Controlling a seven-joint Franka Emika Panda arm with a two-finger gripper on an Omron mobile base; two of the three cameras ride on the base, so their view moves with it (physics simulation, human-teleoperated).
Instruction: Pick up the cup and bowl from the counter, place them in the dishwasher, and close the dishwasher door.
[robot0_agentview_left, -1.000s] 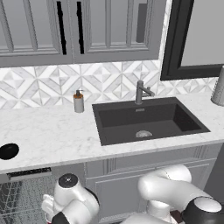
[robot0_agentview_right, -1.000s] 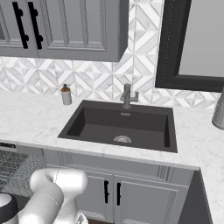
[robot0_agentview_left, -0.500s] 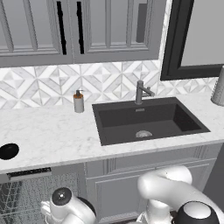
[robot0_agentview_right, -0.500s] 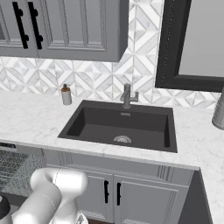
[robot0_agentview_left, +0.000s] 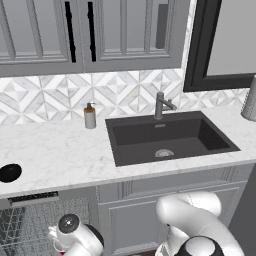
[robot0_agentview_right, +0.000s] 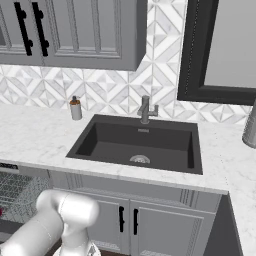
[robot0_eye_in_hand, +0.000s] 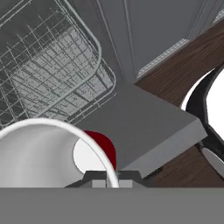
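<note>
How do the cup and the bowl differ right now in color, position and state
The cup is red outside with a white rim and inside; the bowl is black. The cup is pinched at its rim by the gripper above the dishwasher rack; the bowl rests untouched on the counter. Both are round, open vessels.

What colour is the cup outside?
Red, with a white rim and inside; the cup shows best in the hand view.

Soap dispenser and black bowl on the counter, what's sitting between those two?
Nothing. In the left base view the marble counter between the soap dispenser and the bowl is bare.
</note>
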